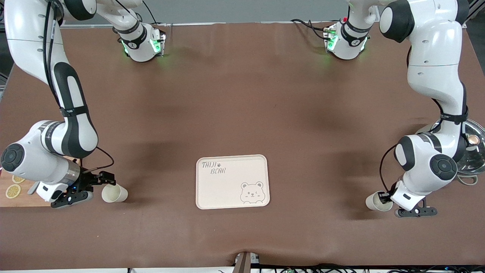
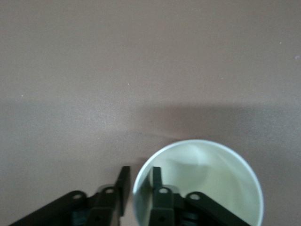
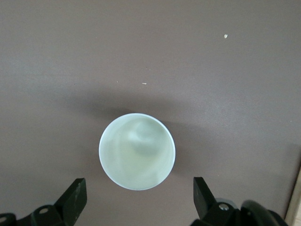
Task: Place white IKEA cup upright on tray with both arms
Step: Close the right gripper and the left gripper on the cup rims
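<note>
The tray is bare; neither cup is on it yet. The left gripper is closing on the rim of one white cup at the left arm's end of the table. The right gripper hangs spread wide above the other cup, which stands near the cutting board, not yet grasped.

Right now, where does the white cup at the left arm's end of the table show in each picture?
Front view: white cup beside the left gripper, at the left arm's end.
Left wrist view: its open mouth, one finger inside the rim.
Right wrist view: absent; a second cup shows there.
Shared landmark: the left gripper closing on its rim.
</note>
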